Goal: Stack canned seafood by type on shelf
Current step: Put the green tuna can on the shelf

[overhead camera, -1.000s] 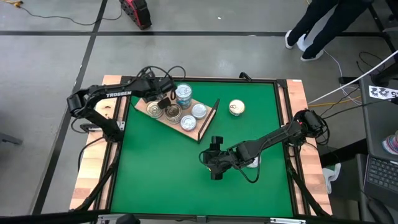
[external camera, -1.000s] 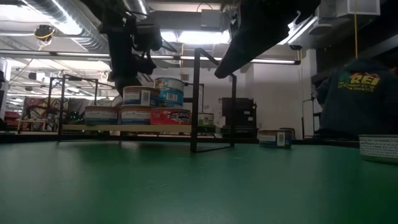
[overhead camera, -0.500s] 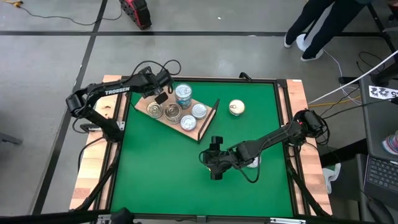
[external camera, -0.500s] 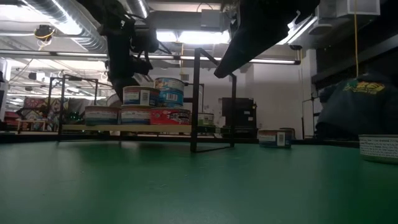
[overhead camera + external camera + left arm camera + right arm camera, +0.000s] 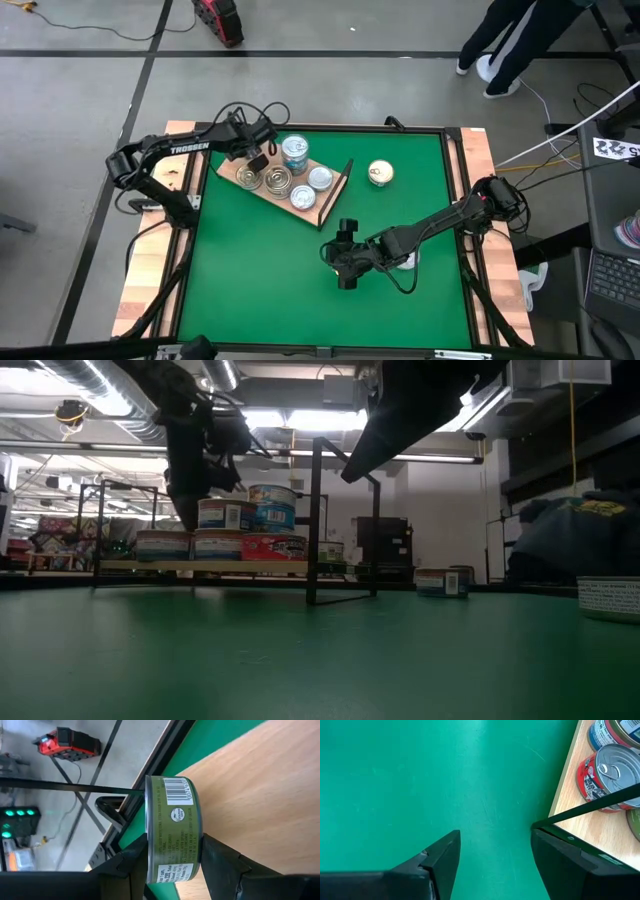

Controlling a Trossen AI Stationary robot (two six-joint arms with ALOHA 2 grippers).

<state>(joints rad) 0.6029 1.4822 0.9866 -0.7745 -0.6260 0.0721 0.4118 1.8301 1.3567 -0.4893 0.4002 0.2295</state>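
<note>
The tin in work point(image 5: 172, 820) is a small, flat, round can with an olive-green label. The left gripper point(image 5: 172, 855) holds it over the far left end of the shelf point(image 5: 260, 795), and its fingers point(image 5: 220, 865) are clamped on it, as it seems one on each flat face. Such a tin is stiff and will not dent under this grip. I judge it rather heavy for its size, and its smooth metal faces are slippery, so it can turn or slide if the hold is not centred. A firm hold across the middle is the safe one, and it should be lowered flat, because a tilted tin would knock the stacks beside it. The right gripper point(image 5: 495, 840) waits over the bare green desk point(image 5: 260, 270) near the shelf's right end, with its fingers apart and nothing between them. Now the count. From above, five tin tops show on the shelf: a blue-sided stack point(image 5: 293, 152) at the far side and four lower ones. The low view shows that at least two of them stand on other tins, so I cannot tell the exact number there. One tin is in the left fingers. Two more lie loose on the desk, a cream-topped tin point(image 5: 380, 173) to the right of the shelf and a white tin point(image 5: 405, 262) partly hidden under the right arm.
</note>
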